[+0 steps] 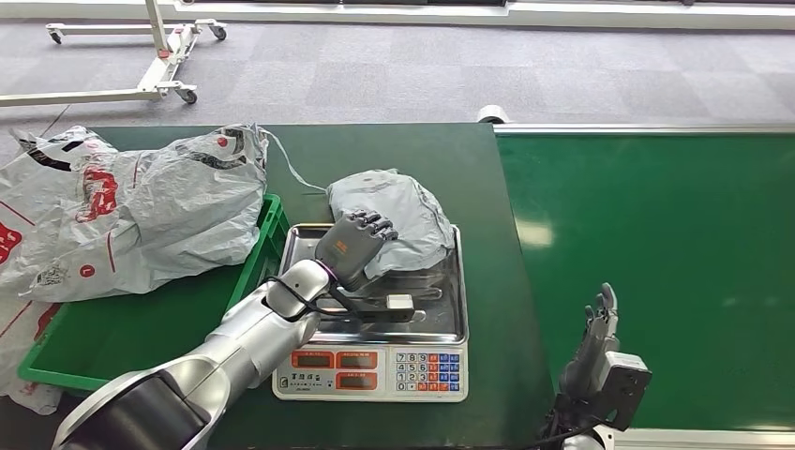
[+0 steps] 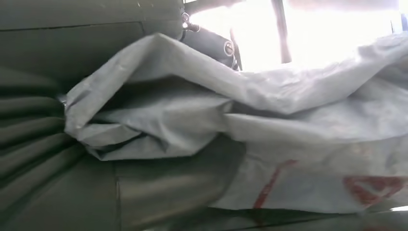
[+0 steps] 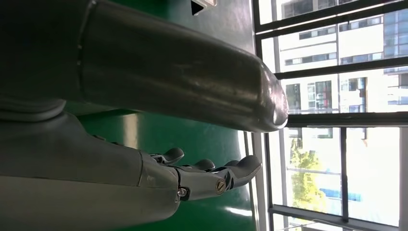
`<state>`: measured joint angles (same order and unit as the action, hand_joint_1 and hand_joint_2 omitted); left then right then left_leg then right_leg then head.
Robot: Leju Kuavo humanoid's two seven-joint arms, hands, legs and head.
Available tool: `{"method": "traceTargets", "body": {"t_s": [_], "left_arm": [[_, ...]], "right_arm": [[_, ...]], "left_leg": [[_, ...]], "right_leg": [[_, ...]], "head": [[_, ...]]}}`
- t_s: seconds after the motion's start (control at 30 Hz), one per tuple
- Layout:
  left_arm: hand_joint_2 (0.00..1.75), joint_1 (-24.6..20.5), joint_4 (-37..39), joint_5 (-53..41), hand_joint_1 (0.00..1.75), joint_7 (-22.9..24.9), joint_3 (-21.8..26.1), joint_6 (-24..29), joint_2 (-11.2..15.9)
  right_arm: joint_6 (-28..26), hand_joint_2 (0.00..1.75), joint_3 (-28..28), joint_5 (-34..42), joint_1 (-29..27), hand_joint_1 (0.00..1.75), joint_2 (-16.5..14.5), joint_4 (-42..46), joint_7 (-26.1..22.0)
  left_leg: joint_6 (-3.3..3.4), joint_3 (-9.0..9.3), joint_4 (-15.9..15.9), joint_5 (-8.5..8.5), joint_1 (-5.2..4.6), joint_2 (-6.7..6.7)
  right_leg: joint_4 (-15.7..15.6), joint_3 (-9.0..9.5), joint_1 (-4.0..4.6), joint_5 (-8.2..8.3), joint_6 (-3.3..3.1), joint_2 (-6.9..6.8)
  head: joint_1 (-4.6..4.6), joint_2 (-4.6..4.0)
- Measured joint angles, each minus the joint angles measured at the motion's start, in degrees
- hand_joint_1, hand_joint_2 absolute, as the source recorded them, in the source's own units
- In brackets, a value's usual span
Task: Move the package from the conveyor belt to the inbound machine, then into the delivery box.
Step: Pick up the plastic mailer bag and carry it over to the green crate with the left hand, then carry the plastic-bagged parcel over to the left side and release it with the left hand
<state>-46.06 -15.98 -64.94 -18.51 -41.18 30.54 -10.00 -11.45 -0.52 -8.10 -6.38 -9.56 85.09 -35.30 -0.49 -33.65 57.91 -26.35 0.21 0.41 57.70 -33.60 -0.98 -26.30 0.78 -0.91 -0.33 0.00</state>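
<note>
Nearest to us, the left arm [image 1: 202, 366] reaches up over the scale [image 1: 375, 323]. Its left hand [image 1: 354, 246] rests on the near edge of the grey package [image 1: 394, 217], which lies on the scale's steel tray. We cannot tell whether the fingers grip the package or only touch it; the palm side is hidden, and the left wrist view gives us just crumpled grey plastic. Right of the scale, the right hand [image 1: 596, 339] stands over the conveyor belt [image 1: 675, 253], fingers straight and apart, holding nothing. Left of the scale, white bags [image 1: 131, 206] cover a green crate [image 1: 267, 246].
</note>
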Motion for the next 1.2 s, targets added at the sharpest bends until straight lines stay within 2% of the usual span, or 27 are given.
{"method": "traceTargets", "body": {"t_s": [0.13,0.23,0.4,0.47,0.53,0.67,0.77,0.87,0.97,1.07,1.2], "left_arm": [[1.75,0.0,0.0,0.0,1.75,-0.7,0.0,0.8,0.2],[1.75,-0.1,-0.3,0.7,1.75,-3.0,0.3,3.1,0.3],[1.75,0.3,-4.4,7.2,1.75,-12.9,3.6,8.6,0.0],[1.75,1.8,-9.9,10.7,1.75,-16.4,5.8,8.0,0.2],[1.75,5.1,-18.6,14.3,1.75,-17.0,7.7,5.5,1.3],[1.75,13.6,-38.6,24.3,1.75,-16.7,11.4,0.6,5.9],[1.75,19.4,-49.6,26.5,1.75,-17.0,16.0,1.0,9.7],[1.75,24.9,-56.2,20.3,1.75,-15.8,22.2,5.2,13.4],[1.75,28.5,-57.2,9.9,1.75,-12.3,29.2,8.2,16.4],[1.75,28.0,-52.1,-3.1,1.75,-6.6,39.4,9.1,20.2],[1.75,24.0,-42.0,-13.2,1.75,-0.7,51.1,9.2,25.2]], "right_arm": [[0.2,0.00,0.0,-0.1,0.5,0.00,-0.1,0.0,0.0],[0.1,0.00,0.0,0.1,0.7,0.00,-0.1,-0.3,-0.2],[-0.7,0.00,0.2,1.4,1.6,0.00,-0.1,-0.9,-0.9],[-1.1,0.00,0.5,2.3,1.9,0.00,-0.1,-1.2,-1.3],[-1.4,0.00,0.9,3.3,2.0,0.00,-0.1,-1.3,-1.8],[-2.4,0.00,1.9,5.7,1.2,0.00,0.0,-1.4,-3.1],[-2.8,0.00,2.8,6.8,0.6,0.00,0.1,-1.5,-3.8],[-2.8,0.00,3.4,7.4,0.1,0.00,0.1,-1.5,-4.4],[-2.7,0.00,4.0,7.4,-0.6,0.00,0.1,-1.4,-4.7],[-2.6,0.00,4.4,6.6,-1.7,0.00,0.1,-1.0,-4.7],[-2.7,0.00,5.0,5.7,-3.1,0.00,-0.1,0.0,-4.1]], "left_leg": [[0.00,0.00,0.0,0.00,0.00,0.00],[-0.01,0.00,0.0,0.01,0.00,0.00],[-0.02,-0.01,0.0,0.01,0.00,0.00],[-0.02,-0.02,0.0,0.00,-0.01,0.00],[-0.02,-0.01,0.0,-0.03,-0.01,0.06],[-0.06,-0.01,0.0,-0.11,0.00,0.23],[-0.13,0.02,-0.1,-0.15,0.03,0.27],[-0.21,0.08,-0.1,-0.19,0.10,0.30],[-0.27,0.09,-0.1,-0.20,0.20,0.30],[-0.42,0.10,-0.1,-0.17,0.28,0.38],[-0.63,0.10,-0.1,-0.13,0.41,0.62]], "right_leg": [[0.0,-0.01,0.00,0.00,0.00,0.00],[0.0,-0.02,0.01,0.00,0.00,0.00],[0.0,-0.03,0.00,0.00,0.00,0.00],[0.0,-0.02,-0.01,0.00,0.00,0.01],[0.0,-0.04,-0.01,0.00,0.00,0.06],[0.0,-0.11,0.05,-0.06,-0.08,0.21],[0.0,-0.09,0.15,-0.16,-0.20,0.23],[0.0,-0.07,0.19,-0.23,-0.28,0.23],[0.0,-0.06,0.25,-0.28,-0.31,0.20],[0.0,-0.09,0.37,-0.25,-0.46,0.24],[0.1,-0.23,0.55,-0.15,-0.71,0.48]], "head": [[0.00,0.00],[-0.01,0.00],[-0.01,0.00],[-0.01,0.00],[0.00,0.00],[-0.01,0.00],[0.01,0.00],[-0.01,0.00],[-0.02,0.00],[-0.01,0.00],[-0.02,0.00]]}}
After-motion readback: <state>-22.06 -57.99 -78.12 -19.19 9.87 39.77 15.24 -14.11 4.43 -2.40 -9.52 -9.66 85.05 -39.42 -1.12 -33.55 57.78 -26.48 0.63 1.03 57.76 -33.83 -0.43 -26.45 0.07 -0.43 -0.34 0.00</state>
